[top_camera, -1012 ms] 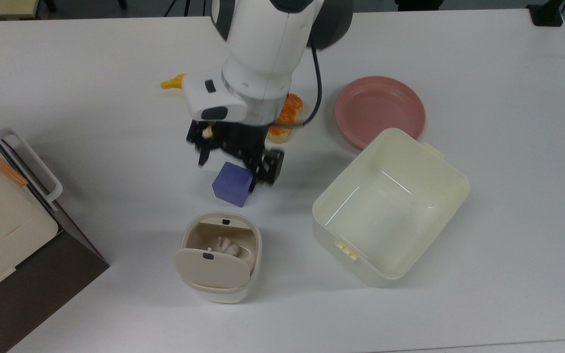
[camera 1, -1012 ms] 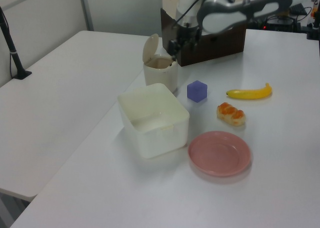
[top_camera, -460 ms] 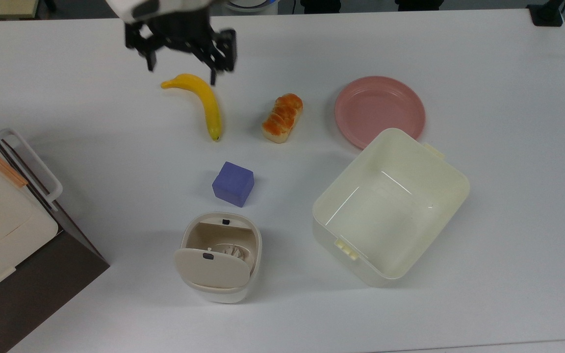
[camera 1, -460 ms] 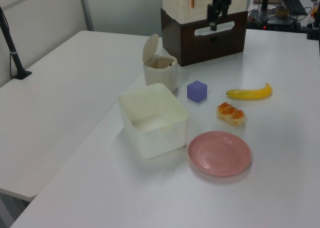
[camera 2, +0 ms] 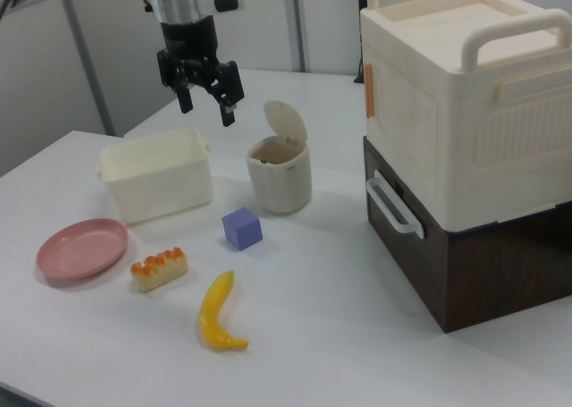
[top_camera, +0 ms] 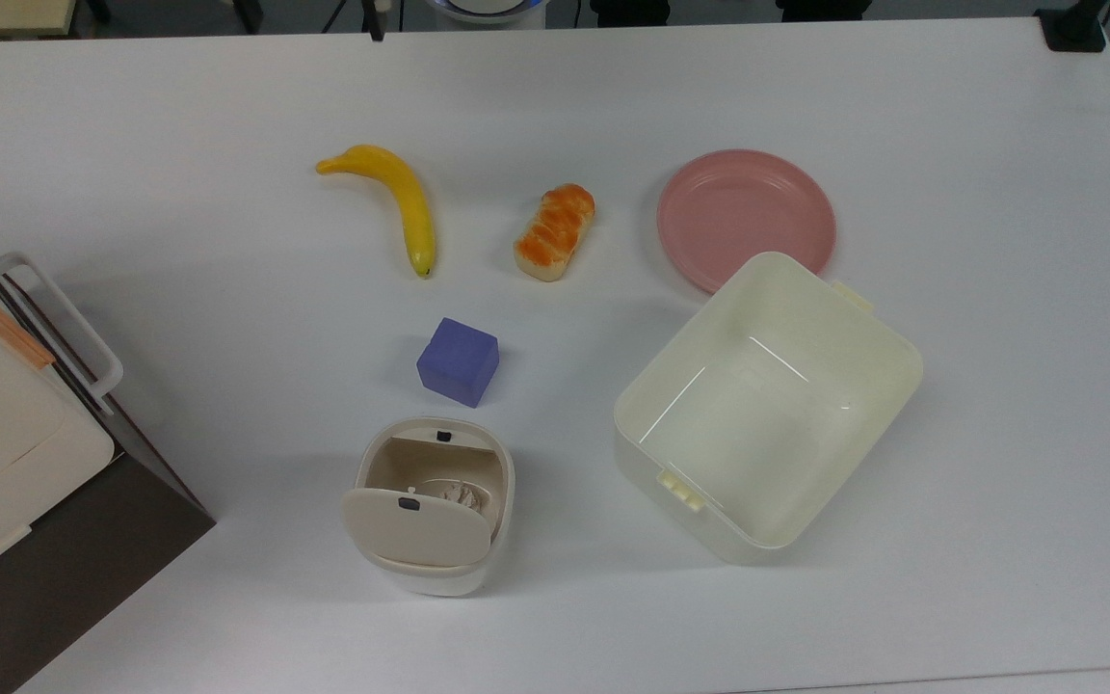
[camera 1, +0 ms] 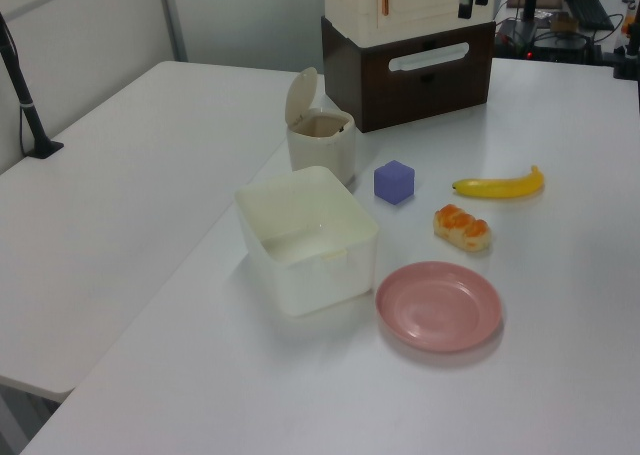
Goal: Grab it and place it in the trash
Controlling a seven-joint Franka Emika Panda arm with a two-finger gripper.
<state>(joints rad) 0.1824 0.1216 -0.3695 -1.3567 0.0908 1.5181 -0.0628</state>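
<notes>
White table (top_camera: pixel 179 289), nothing on it displaced. Change: the gripper (camera 2: pixel 205 97) has pulled up and away from the purple cube (top_camera: pixel 459 361) and bin over the last second; in the right view it now hangs high above the table, fingers spread apart, holding nothing. In the left view its fingertips poke in at the upper edge near the stacked box.

Left to right in the top view: the big cream and brown box (top_camera: pixel 6 424) at the edge, then the yellow banana (top_camera: pixel 399 198), purple cube, and the bin (top_camera: pixel 432 506) with its lid (top_camera: pixel 415 525) tipped open. The paper wad (top_camera: pixel 463 496) sits inside the bin, partly hidden under the lid. It looks settled lower than a second ago. Further right: the orange bread roll (top_camera: pixel 555 231), pink plate (top_camera: pixel 746 217), and pale-yellow tub (top_camera: pixel 767 405), which holds nothing.

Judgement: the drop is done and the arm is retreating, so the task looks complete.

Writing: none readable anywhere. The lid carries a small dark button (top_camera: pixel 409 502), no logo legible.
</notes>
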